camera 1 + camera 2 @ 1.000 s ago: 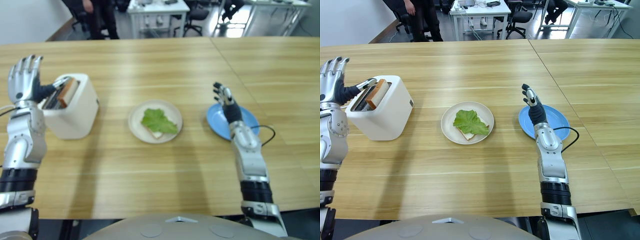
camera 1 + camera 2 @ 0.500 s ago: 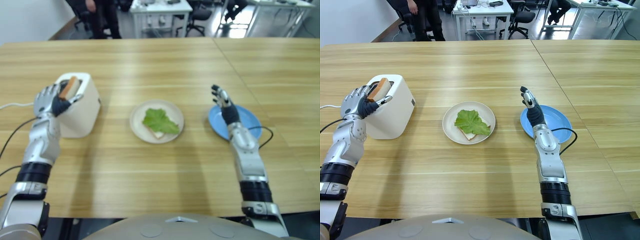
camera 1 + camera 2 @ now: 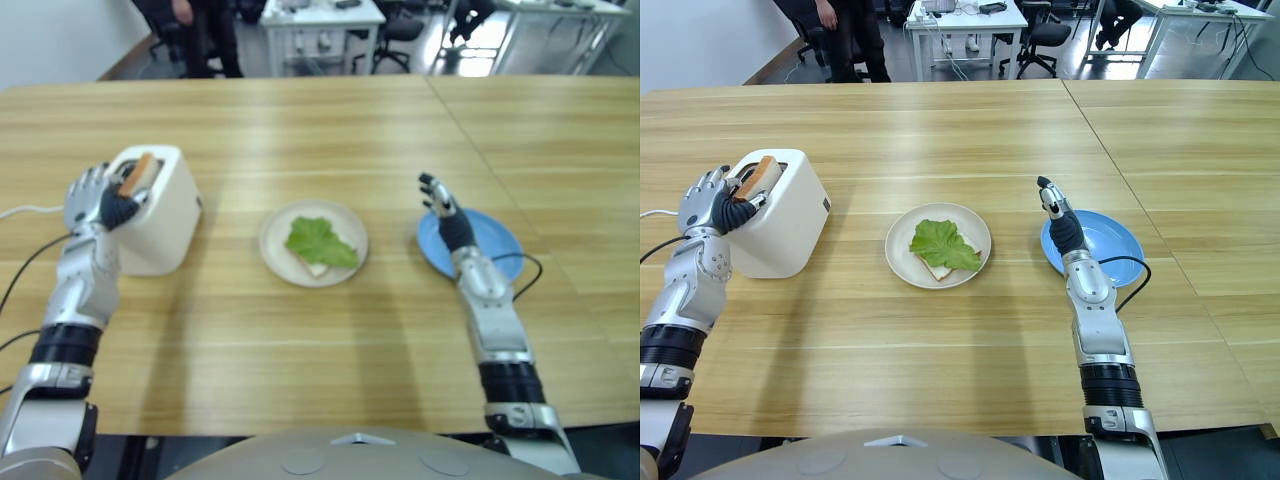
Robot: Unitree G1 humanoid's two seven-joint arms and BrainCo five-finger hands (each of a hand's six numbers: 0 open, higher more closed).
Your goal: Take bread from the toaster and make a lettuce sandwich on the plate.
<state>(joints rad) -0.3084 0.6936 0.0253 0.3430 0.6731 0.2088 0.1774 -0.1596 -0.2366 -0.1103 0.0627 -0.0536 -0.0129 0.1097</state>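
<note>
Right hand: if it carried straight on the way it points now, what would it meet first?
The way looks free. The right hand, open, points away from the robot at the blue plate's left rim; ahead lies only bare table. Its height above the wood is unclear.

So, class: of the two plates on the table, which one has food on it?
The cream plate in the middle: bread under a lettuce leaf lies on it. The blue plate beside the right hand carries no food.
</note>
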